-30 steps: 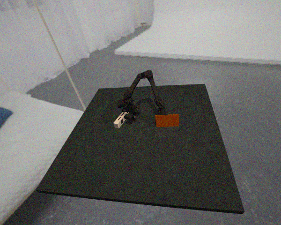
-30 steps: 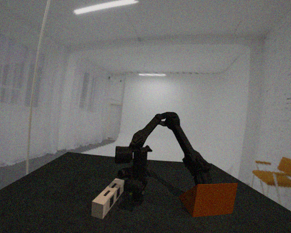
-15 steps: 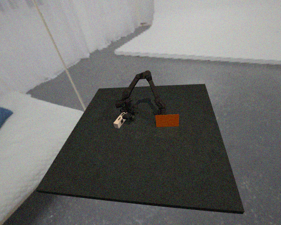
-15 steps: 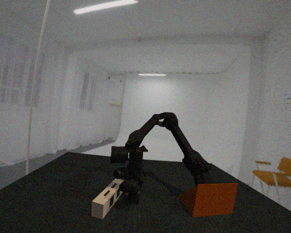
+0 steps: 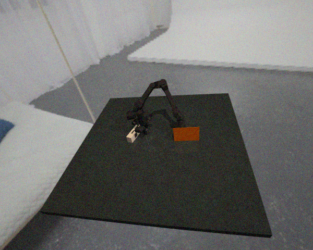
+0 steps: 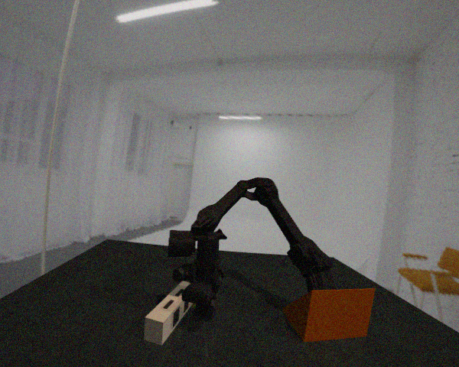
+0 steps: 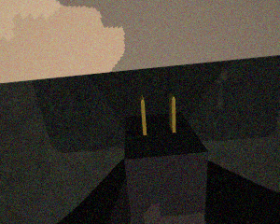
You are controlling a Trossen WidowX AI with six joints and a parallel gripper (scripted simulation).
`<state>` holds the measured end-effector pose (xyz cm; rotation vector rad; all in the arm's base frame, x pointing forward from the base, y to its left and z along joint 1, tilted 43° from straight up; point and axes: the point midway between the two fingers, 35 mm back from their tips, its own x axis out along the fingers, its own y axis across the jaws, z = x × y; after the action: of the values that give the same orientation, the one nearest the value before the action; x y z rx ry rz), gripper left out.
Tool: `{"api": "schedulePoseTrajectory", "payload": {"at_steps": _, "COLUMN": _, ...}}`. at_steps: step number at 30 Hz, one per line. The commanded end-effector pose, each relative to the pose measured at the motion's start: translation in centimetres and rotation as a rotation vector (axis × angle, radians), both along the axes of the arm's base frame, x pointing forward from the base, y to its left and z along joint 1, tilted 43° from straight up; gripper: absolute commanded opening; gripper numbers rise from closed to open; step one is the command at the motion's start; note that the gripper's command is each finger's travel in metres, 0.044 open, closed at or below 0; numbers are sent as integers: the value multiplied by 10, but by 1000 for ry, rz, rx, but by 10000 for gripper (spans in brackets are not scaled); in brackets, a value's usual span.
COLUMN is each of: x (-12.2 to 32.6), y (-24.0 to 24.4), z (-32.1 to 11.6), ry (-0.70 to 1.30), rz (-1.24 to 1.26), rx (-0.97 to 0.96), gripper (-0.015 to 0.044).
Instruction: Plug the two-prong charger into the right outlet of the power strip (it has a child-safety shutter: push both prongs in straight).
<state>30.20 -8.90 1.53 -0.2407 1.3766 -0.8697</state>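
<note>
The pale power strip (image 5: 130, 138) (image 6: 154, 329) lies on the dark table, pointing away from the top and exterior views. Dark openings show on its top and right side. My gripper (image 5: 143, 130) (image 6: 203, 303) (image 7: 157, 163) is low beside the strip's right side and hides part of its farther half. It is shut on the dark charger (image 7: 167, 175), whose body sits between the fingers. Two yellow prongs stick out ahead of it, parallel. No strip shows in the wrist view. Whether the charger touches the strip is hidden in the top and exterior views.
An orange block (image 5: 186, 134) (image 6: 338, 314) with a sloping side stands to the right of the gripper, in front of the arm's base. The table's edge (image 7: 177, 65) crosses the wrist view, with a pale surface (image 7: 61, 44) beyond it.
</note>
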Motion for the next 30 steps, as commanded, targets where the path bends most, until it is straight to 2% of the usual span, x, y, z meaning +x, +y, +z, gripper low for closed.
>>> {"api": "schedulePoseTrajectory", "payload": {"at_steps": 1, "x": 4, "y": -2, "z": -1, "ry": 13, "rz": 9, "rx": -3, "gripper": 0}}
{"api": "schedulePoseTrajectory", "payload": {"at_steps": 30, "x": 10, "y": -4, "z": 1, "ry": 14, "rz": 11, "rx": -4, "gripper": 0}}
